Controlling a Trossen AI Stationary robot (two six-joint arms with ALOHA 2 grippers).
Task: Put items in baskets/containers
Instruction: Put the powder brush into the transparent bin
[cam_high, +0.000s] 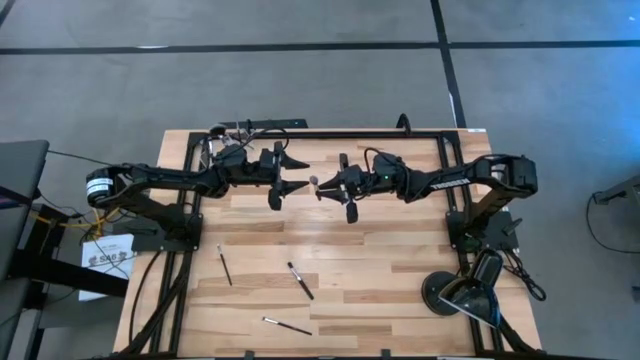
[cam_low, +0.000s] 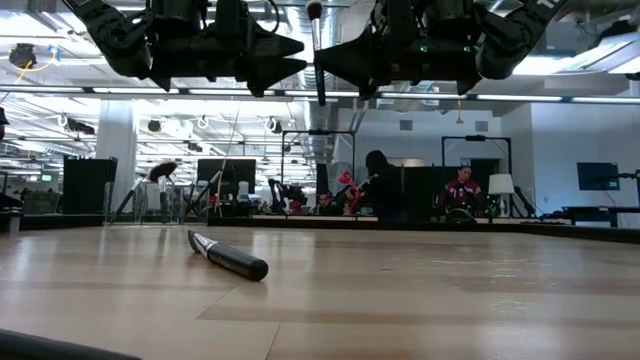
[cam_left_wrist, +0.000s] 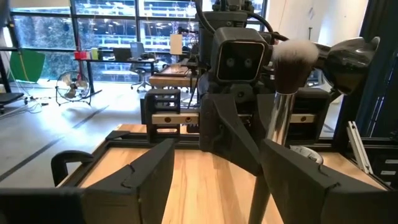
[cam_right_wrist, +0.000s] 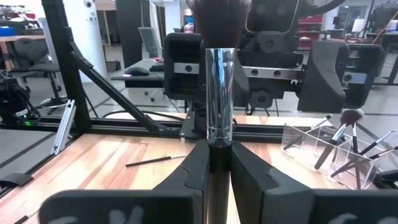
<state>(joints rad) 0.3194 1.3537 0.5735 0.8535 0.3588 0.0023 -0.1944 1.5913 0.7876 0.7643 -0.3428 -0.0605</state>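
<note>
The right hand (cam_high: 322, 187) pinches a makeup brush (cam_right_wrist: 219, 93) upright above the table (cam_high: 400, 260); the left hand (cam_high: 290, 172), fingers spread, faces it from nine o'clock.

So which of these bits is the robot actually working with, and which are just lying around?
In the job: the brush held by the right gripper; the open left gripper facing it; three loose brushes on the table; the clear container holding brushes.
Lying about: the black lamp at the table's corner.
</note>
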